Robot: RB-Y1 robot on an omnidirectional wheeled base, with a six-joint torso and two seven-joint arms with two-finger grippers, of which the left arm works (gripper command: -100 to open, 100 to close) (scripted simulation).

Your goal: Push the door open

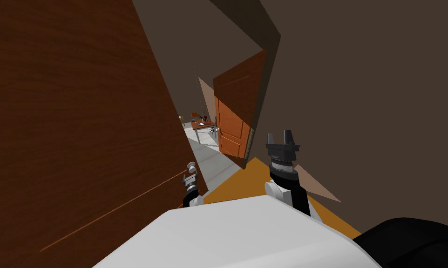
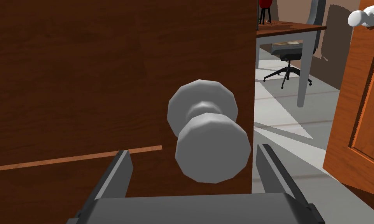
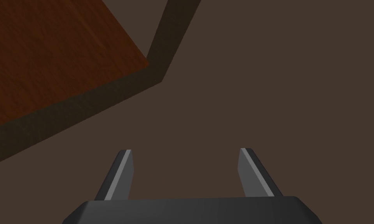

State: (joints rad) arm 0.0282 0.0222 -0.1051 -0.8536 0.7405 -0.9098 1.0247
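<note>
1. The dark brown door (image 1: 78, 116) is standing ajar and taking up the robot's left side in the head view, with its free edge next to a gap that is showing a lit room beyond.
2. A grey knob (image 2: 207, 132) is sticking out of the door close to that free edge, just above a thin, paler line that is running across the panel.
3. The left claw (image 2: 194, 151) is sitting at the knob with its two fingers (image 2: 114, 175) spread wide, one on each side. The knob's round face is lying between them. One finger is looking very near the knob, though I cannot tell whether it is touching. Nothing is being gripped.
4. Past the door's edge, a grey floor (image 2: 283, 116) is stretching away to a tabletop (image 2: 291, 27) on pale legs, with a dark swivel chair (image 2: 287, 58) tucked under it.
5. A second door (image 2: 361, 97), orange and panelled, is hanging open on the far side of the gap, and its pale knob (image 2: 363, 16) is showing.
6. The right claw (image 1: 280, 136) is pointing up beside a plain brown wall (image 1: 381, 93), well apart from the door, with its fingers spread and holding nothing.
</note>
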